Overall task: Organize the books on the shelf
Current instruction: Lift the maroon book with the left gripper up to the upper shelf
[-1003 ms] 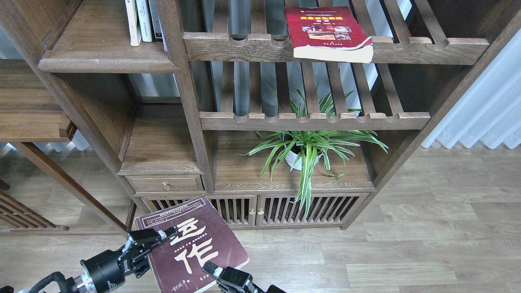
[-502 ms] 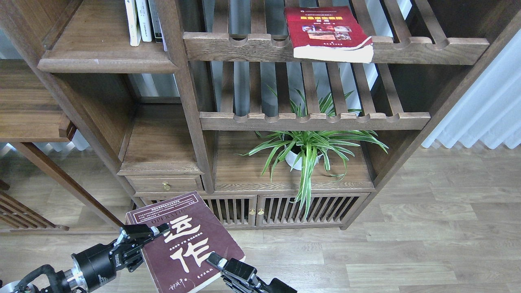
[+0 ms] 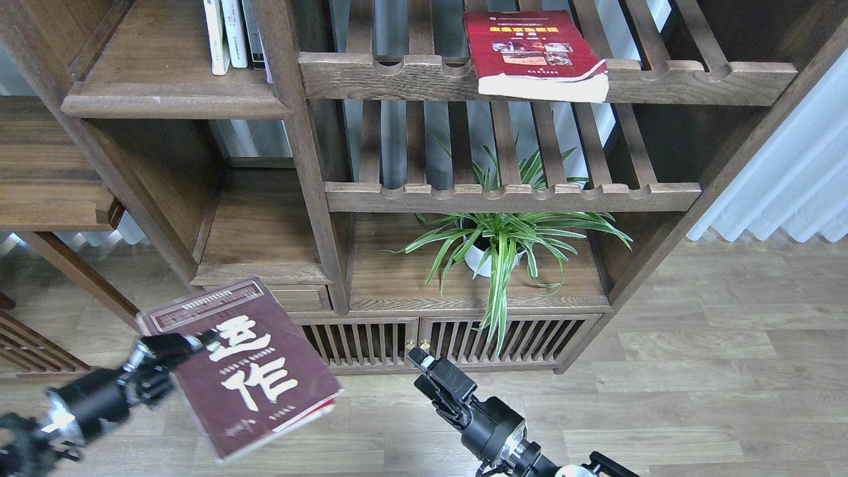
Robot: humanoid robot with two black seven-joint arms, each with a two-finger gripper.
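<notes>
We've got the left tool (image 3: 173, 346) clamped on the maroon book's (image 3: 242, 374) left edge, cover up and clear of the floor for shelving; right tool (image 3: 424, 363) empty, can't tell its gap.

Soft, even daylight is filling the scene, brightest at the curtain (image 3: 788, 179) on the right. The maroon book (image 3: 245, 371) and left end effector (image 3: 169, 354) are showing motion blur.
</notes>
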